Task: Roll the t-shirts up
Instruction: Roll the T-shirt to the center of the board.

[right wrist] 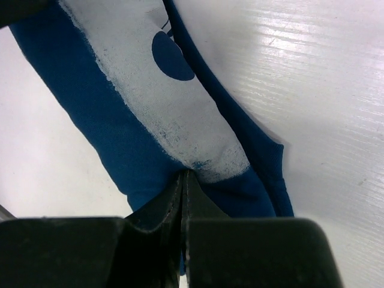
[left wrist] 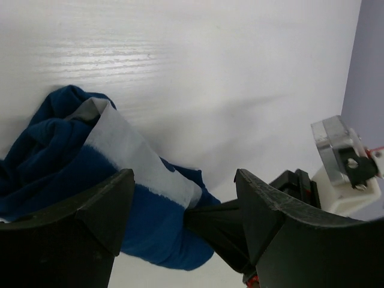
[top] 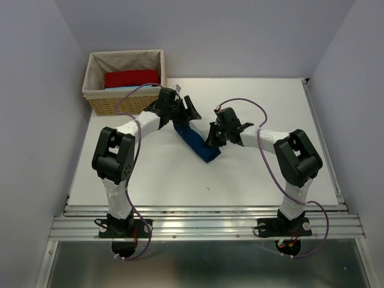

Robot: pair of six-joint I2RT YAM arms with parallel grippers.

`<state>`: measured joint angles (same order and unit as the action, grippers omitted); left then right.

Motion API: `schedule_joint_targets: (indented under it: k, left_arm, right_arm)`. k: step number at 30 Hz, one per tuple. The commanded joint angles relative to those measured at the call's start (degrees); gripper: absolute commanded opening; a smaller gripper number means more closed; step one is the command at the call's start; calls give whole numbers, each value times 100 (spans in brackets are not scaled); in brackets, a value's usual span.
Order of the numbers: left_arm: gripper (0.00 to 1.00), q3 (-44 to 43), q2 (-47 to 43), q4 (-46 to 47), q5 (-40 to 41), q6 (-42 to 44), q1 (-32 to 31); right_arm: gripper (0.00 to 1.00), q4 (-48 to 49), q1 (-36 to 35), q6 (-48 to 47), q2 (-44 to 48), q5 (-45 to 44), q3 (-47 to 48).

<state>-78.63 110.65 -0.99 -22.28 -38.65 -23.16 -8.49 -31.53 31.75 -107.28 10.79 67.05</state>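
Observation:
A navy-blue t-shirt lies folded into a long narrow strip slanting across the middle of the table. It bears a white print. My right gripper is shut on the strip's near end, pinching the cloth at the edge of the print. In the top view this right gripper is low over that end. My left gripper hovers open above the bunched far end of the t-shirt, with nothing between its fingers. From above, the left gripper is over the strip's upper end. A red t-shirt lies in the basket.
A wicker basket with a cloth liner stands at the table's far left corner, just behind the left arm. The white table ends at a metal rail on the right and one along the near edge.

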Motion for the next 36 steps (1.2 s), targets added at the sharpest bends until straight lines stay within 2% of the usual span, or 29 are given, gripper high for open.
schedule_joint_targets:
  k: [1,4,11,17,28,36]
  left_arm:
    - [79,390,-799,238,479,122,22]
    - [79,402,-730,293,410,130,66]
    - [79,243,96,301,304,244,74]
    - [79,488,360,503,304,209,66]
    - [79,735,80,574,242,191,66]
    - [79,990,-52,565,224,209,66]
  right_arm:
    - [1,-214,15,-178,-144,-499,-315]
    - [1,-197,15,-204,-82,-499,-385]
    - [1,-197,15,-257,32,-578,-499]
    - [1,-197,15,-318,260,-534,-614]
    - [1,-118,-222,-55,1508,-640,-456]
    - [1,523,-407,332,1079,-86,-1079]
